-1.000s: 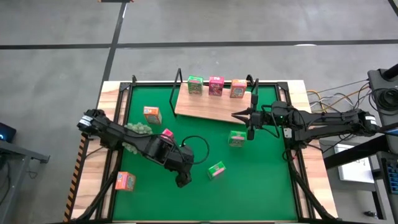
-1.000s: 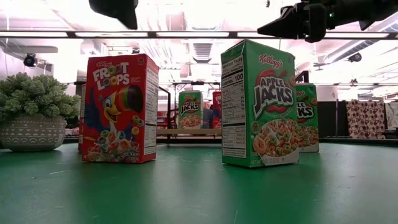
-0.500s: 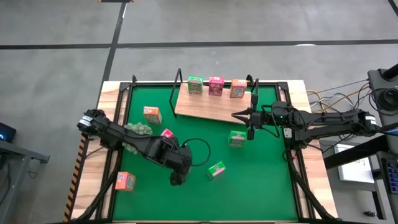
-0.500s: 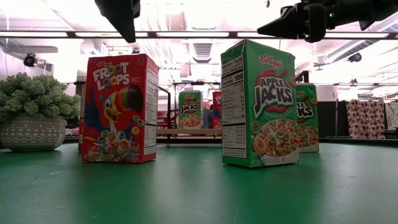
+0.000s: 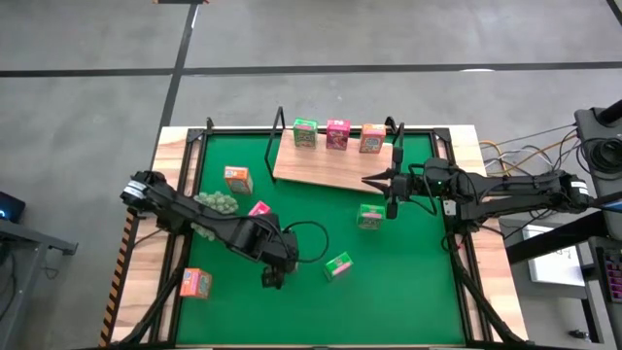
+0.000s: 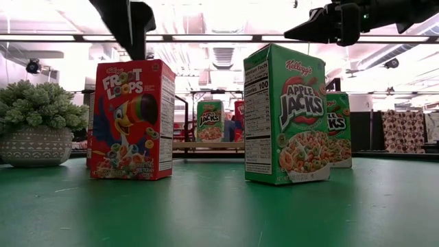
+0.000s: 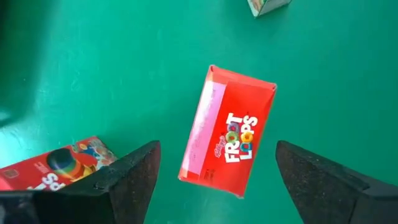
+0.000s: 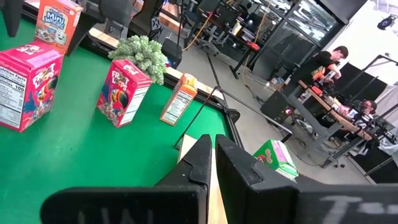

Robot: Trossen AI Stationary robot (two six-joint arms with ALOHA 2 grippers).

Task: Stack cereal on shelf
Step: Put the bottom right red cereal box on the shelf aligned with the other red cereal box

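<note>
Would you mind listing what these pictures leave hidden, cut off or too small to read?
- High view: printing on the three shelf boxes is too small to read.
- Low view: the rear green box is half hidden behind the Apple Jacks box; the left gripper is cut off by the top edge.
- Left wrist view: a second red box is cut by the frame edge and one finger.
</note>
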